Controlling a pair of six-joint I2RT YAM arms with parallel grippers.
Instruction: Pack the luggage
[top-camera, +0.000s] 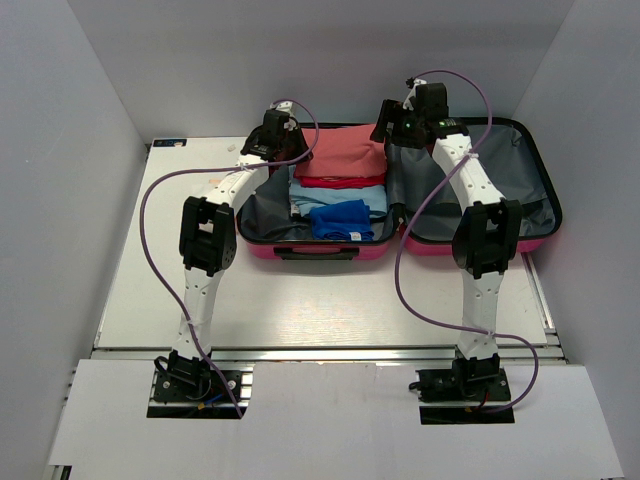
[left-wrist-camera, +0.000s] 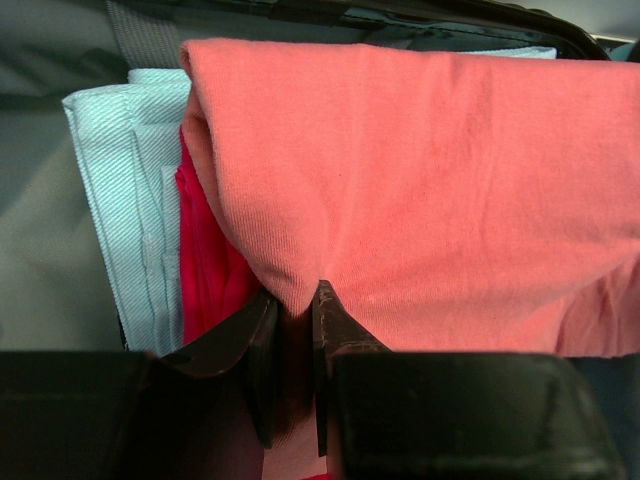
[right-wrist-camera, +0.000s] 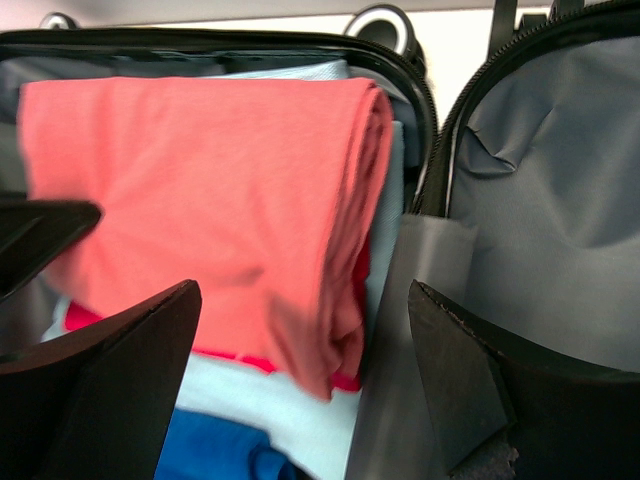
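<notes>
The luggage lies open on the table, its pink shell towards me and grey lining inside. The left half holds a stack of folded clothes with a salmon garment on top. My left gripper is at this garment's left edge, its jaws close together with a fold of the salmon garment pinched between them. My right gripper hangs open over the right edge of the salmon garment and the hinge, holding nothing. The right half shows only lining.
Under the salmon piece lie a red garment, a light blue one and a darker blue one nearest me. White walls close in the table on three sides. Purple cables loop off both arms.
</notes>
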